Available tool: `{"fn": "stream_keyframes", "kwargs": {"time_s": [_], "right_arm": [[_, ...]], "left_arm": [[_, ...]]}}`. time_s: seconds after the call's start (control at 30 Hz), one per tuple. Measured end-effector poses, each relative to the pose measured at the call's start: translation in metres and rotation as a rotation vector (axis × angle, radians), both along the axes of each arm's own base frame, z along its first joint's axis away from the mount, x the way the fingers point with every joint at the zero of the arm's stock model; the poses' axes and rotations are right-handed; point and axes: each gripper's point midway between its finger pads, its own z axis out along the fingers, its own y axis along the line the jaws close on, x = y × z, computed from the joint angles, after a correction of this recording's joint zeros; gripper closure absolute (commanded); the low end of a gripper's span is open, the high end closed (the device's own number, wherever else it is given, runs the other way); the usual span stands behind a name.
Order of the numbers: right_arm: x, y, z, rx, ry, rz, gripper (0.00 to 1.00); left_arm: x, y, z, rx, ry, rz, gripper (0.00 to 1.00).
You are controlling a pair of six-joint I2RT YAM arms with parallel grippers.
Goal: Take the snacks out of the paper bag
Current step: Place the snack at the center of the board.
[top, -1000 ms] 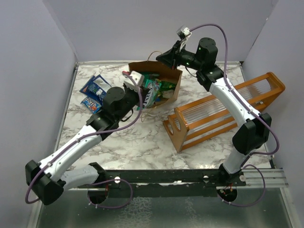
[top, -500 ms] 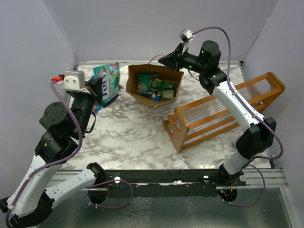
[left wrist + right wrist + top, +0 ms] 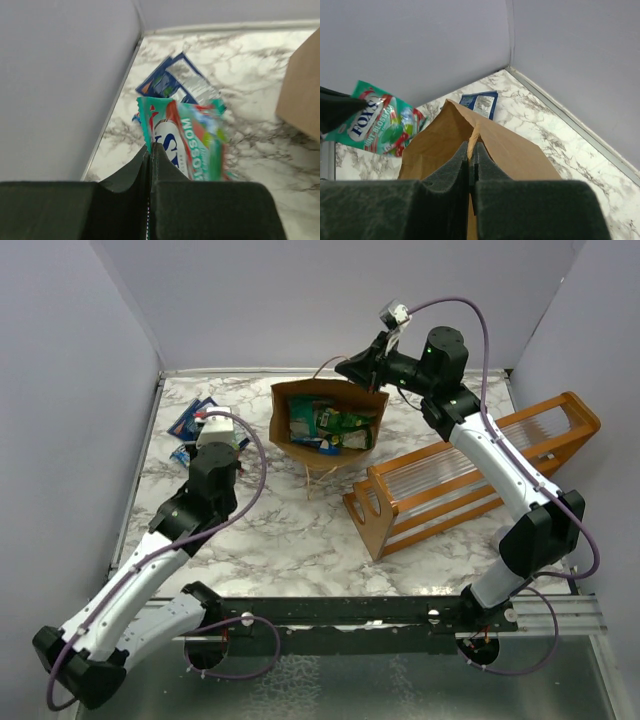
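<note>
The brown paper bag (image 3: 284, 432) stands open at the back of the table, with several green and teal snacks (image 3: 330, 425) inside. My right gripper (image 3: 471, 147) is shut on the bag's twisted paper handle (image 3: 474, 134) at its far rim, seen from above as the right gripper (image 3: 362, 370). To the left of the bag, my left gripper (image 3: 151, 148) is shut on a corner of a teal snack packet (image 3: 192, 142), which hangs above the marble. Below and beyond the packet, blue snack packets (image 3: 172, 82) lie near the left wall. From above, the left gripper (image 3: 215, 435) hides the teal packet.
An orange wooden rack (image 3: 470, 475) with clear slats lies to the right of the bag. Grey walls close the table on the left, back and right. The bag's brown side (image 3: 300, 95) shows at the right edge of the left wrist view.
My left gripper drew the teal packet out of the bag's mouth, swung it up and left, then came down over the blue packets. The right gripper has stayed on the handle.
</note>
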Motion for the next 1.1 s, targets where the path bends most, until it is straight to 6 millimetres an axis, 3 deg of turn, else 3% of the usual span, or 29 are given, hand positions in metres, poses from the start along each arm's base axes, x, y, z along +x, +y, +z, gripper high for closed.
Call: {"fn": "stream_keyframes", "kwargs": {"time_s": [0.13,0.33,0.43,0.53,0.63,0.77,0.93,1.03,1.1], "right_arm": [[0.000,0.000,-0.003,-0.003,0.006,0.000,0.98],[0.000,0.000,-0.006,-0.005,0.011,0.000,0.98],[0.000,0.000,-0.005,-0.004,0.010,0.000,0.98],[0.000,0.000,-0.005,-0.002,0.008,0.001,0.98],[0.000,0.000,-0.005,-0.002,0.008,0.001,0.98],[0.000,0.000,-0.005,-0.002,0.008,0.001,0.98],[0.000,0.000,-0.005,0.000,0.014,0.002,0.98],[0.000,0.001,-0.006,0.001,0.018,0.002,0.98],[0.000,0.001,-0.007,0.001,0.019,0.002,0.98]], "left_arm": [[0.023,0.030,-0.049,-0.022,0.121,0.113,1.00],[0.051,0.093,-0.093,-0.198,0.234,0.351,1.00],[0.054,0.114,-0.119,-0.288,0.304,0.442,1.00],[0.043,0.135,-0.143,-0.354,0.356,0.541,1.00],[0.036,0.141,-0.155,-0.383,0.376,0.585,1.00],[0.041,0.139,-0.170,-0.427,0.398,0.600,1.00],[0.055,0.136,-0.198,-0.468,0.465,0.626,1.00],[0.071,0.132,-0.202,-0.511,0.473,0.615,0.99],[0.084,0.129,-0.200,-0.541,0.462,0.596,0.84]]}}
